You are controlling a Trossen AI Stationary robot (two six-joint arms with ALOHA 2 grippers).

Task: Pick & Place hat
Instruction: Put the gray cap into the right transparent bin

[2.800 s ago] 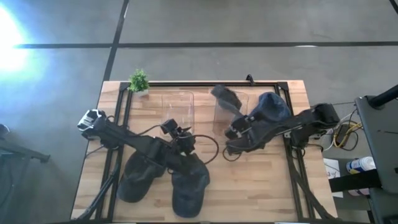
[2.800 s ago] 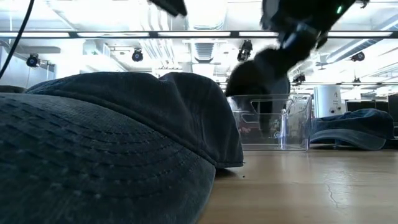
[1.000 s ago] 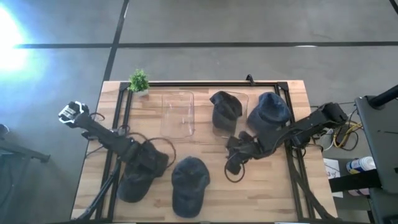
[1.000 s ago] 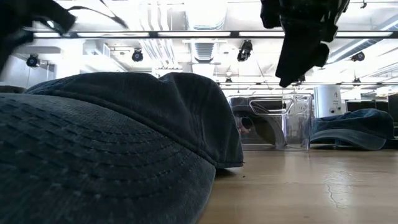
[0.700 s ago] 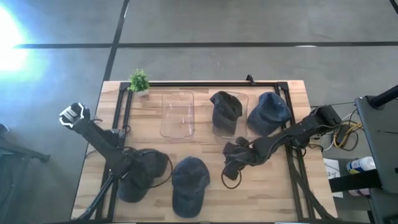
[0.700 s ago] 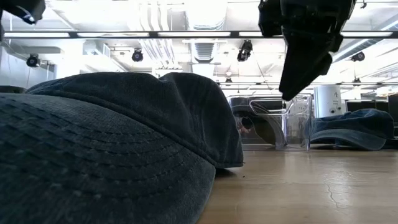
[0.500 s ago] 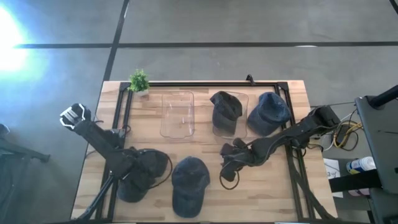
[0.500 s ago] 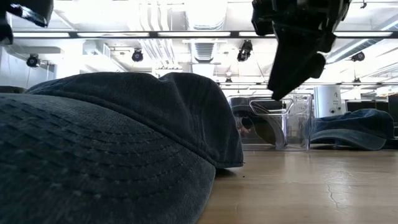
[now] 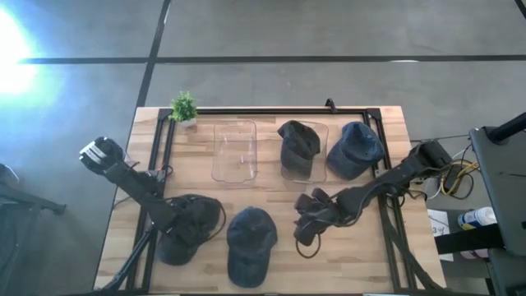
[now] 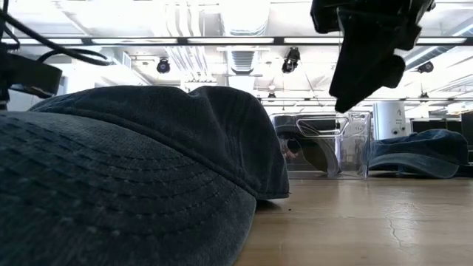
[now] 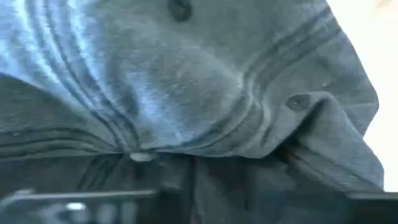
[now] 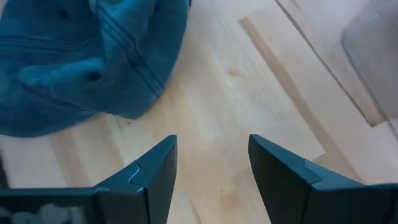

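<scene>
High view: right gripper (image 9: 306, 220) hangs open just beside the middle hat (image 9: 249, 241); left gripper (image 9: 182, 224) presses another hat (image 9: 187, 227), grip unclear.

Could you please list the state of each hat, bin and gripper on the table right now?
Right bin: holds a hat.
Left bin: empty.
Far-right hat: loose on the table.
Front-middle hat: loose on the table.
Front-left hat: under the left gripper.
Right gripper: open, empty, over bare wood.
Left gripper: pressed close to the hat; grip hidden.
</scene>
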